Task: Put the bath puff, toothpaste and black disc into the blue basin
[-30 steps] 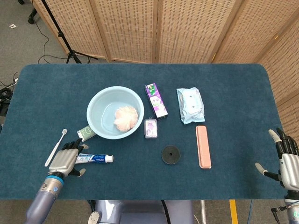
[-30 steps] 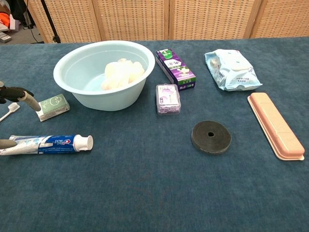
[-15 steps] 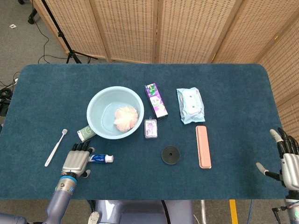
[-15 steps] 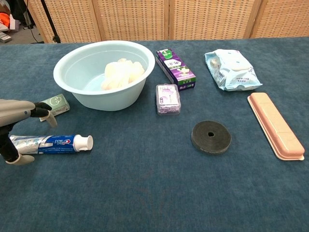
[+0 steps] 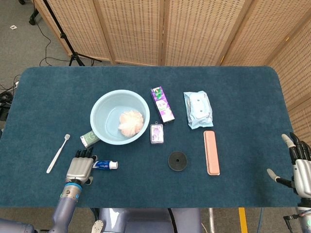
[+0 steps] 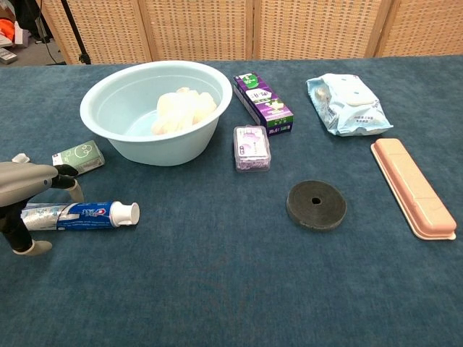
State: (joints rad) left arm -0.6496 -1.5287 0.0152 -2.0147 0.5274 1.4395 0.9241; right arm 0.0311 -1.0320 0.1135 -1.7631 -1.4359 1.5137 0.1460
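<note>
My left robot hand (image 5: 79,167) arched over the toothpaste (image 6: 76,215) tail near the counter (image 5: 243,92) front edge, grip unclear, while my right robot hand (image 5: 300,167) hung spread, empty, off the right edge.

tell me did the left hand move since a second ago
Yes: the left hand moved down and now sits over the toothpaste tail.
</note>
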